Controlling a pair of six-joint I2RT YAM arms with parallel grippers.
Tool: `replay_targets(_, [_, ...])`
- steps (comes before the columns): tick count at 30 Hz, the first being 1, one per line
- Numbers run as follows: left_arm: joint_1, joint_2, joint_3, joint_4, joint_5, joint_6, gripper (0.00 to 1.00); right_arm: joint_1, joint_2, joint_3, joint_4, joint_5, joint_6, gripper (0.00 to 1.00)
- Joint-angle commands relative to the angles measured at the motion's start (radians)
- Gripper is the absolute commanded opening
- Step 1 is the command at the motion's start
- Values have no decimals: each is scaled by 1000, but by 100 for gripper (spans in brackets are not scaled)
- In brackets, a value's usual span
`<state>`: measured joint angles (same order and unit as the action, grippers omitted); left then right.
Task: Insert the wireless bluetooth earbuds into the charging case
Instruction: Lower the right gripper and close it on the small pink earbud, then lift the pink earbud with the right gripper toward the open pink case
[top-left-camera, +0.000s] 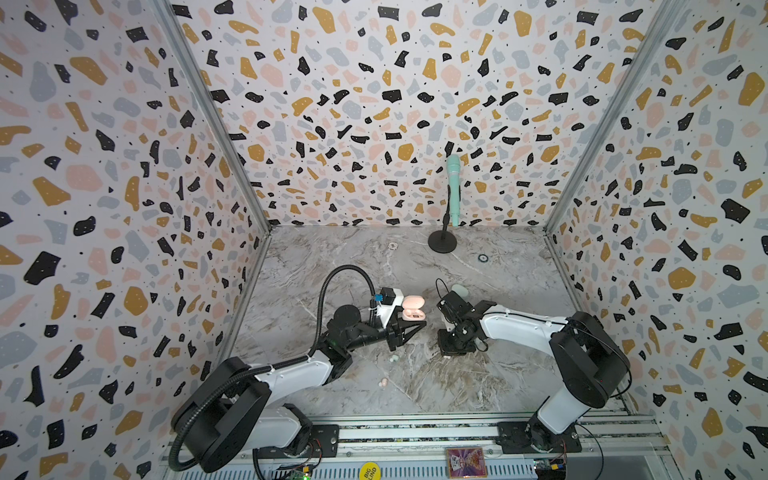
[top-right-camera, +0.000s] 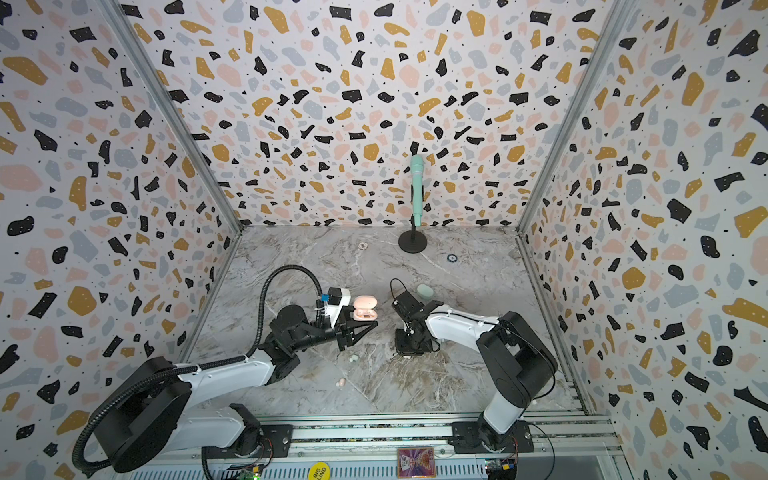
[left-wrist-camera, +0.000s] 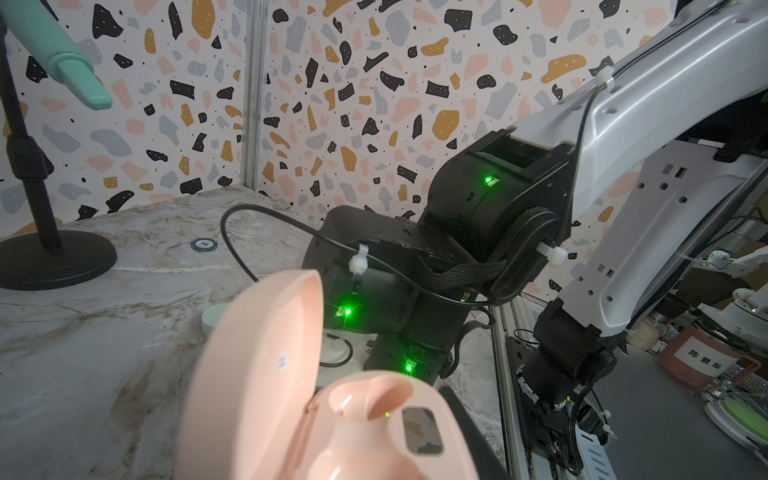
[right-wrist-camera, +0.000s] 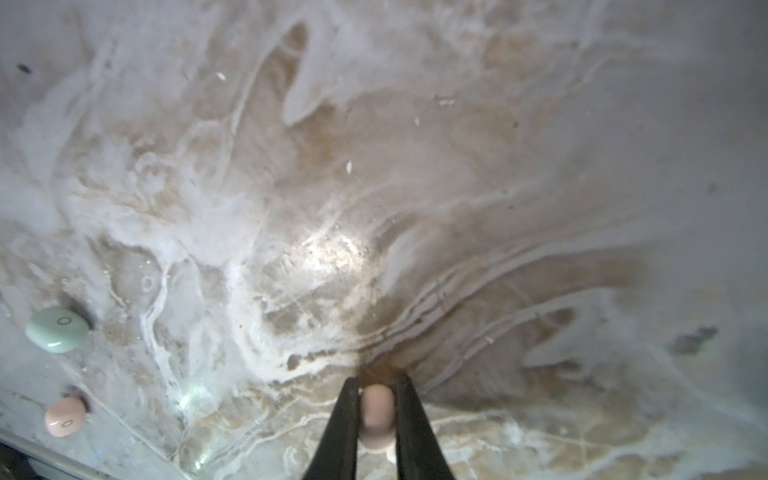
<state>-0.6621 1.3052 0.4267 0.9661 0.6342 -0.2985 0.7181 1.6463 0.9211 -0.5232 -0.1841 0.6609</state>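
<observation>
Loose earbuds: we see two mint earbuds (top-left-camera: 392, 358) and a loose pink earbud (top-left-camera: 383, 382) on the tabletop (top-left-camera: 353, 266), gripped by nothing.
Left claw: the left claw (top-left-camera: 422, 324) is closed, with its tips aimed toward the right arm. We judge that it pinches the case's base.
Charging case: the pink charging case (top-left-camera: 412, 307) sits at the left claw with its lid open. The left wrist view shows an empty pocket (left-wrist-camera: 374, 399).
Right claw: the right claw (right-wrist-camera: 377, 379) points down at the tabletop, clamped on the held pink earbud (right-wrist-camera: 376, 411).
Bud axis: its length runs along the claw's fingers, so it is pinched across its narrow width.
Deciding relation: the case lies left of the right claw and slightly farther back, with a gap between them. We judge that the bud must travel leftward and then tip into the pocket.
</observation>
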Motion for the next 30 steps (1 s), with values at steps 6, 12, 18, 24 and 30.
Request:
replay_targets(6, [7,-13,19,33,9,20,11,-6,-119,20,-33,13,-7,13])
replay_targets(12, [7,24,57,58,24,3,11,-74,-262,26,-36,-63,-43,13])
replay_targets(18, [7,81,112,95,59,-13,11,-208,-441,33,-15,-240,-134,13])
replay_targets(24, [0,156,186,141,134,-29,11,-308,-542,89,-22,-454,-271,13])
replay_targets(30, [-39,220,241,193,195,-37,12,-377,-587,135,-72,-643,-363,13])
